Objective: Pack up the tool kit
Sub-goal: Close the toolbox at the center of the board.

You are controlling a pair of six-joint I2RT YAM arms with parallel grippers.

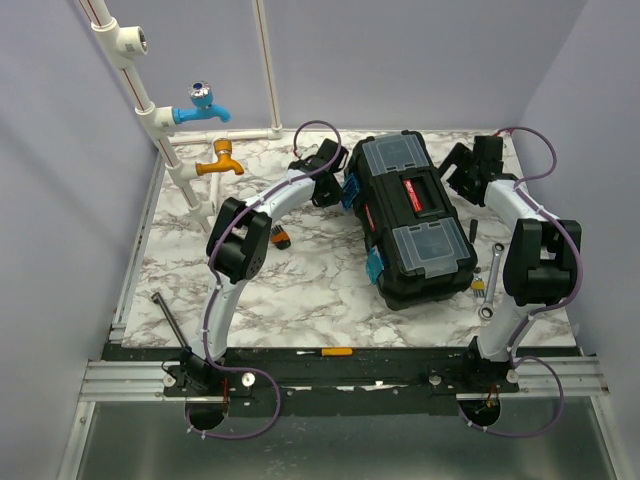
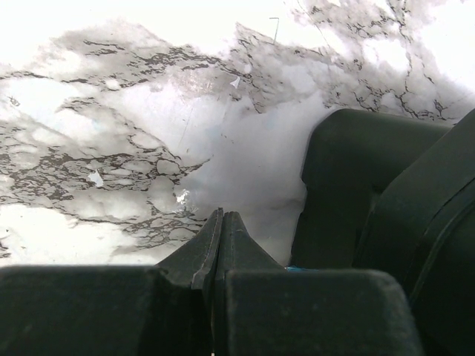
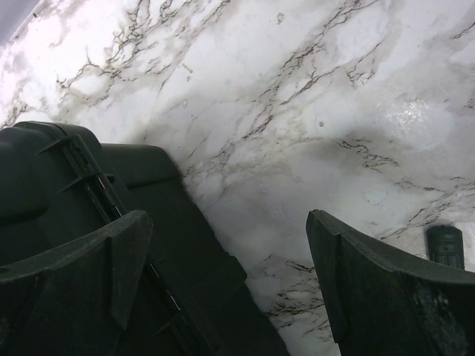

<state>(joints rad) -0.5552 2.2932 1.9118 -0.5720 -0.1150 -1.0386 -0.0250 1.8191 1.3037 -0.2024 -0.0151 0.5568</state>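
Toolbox point(image 1: 410, 220) lies slantwise on the marble table point(image 1: 300, 290), right of centre. Its lid is down and its teal latches point(image 1: 374, 266) are on the side facing the left arm. Whether the latches are fastened cannot be told from here.

The left gripper point(image 2: 220, 219) is at the box's far left corner, fingers pressed together with nothing between them. The black wall of the box is just beside its tips. The right gripper point(image 3: 226, 222) is off the far right corner, fingers wide apart over bare table, with the box wall next to one finger. A wrench point(image 1: 491, 280) lies beside the box near the right arm, and a screwdriver point(image 1: 335, 352) lies at the table's near edge.

The step in hand looks like getting the box open so the loose tools can go in. To do it well:

- The closed left tips can serve as a narrow prod to lift each latch from below.
- The right gripper should brace the opposite wall, since a light plastic box will likely slide on smooth marble.
- Push gently and along the latch's hinge line, not across it.
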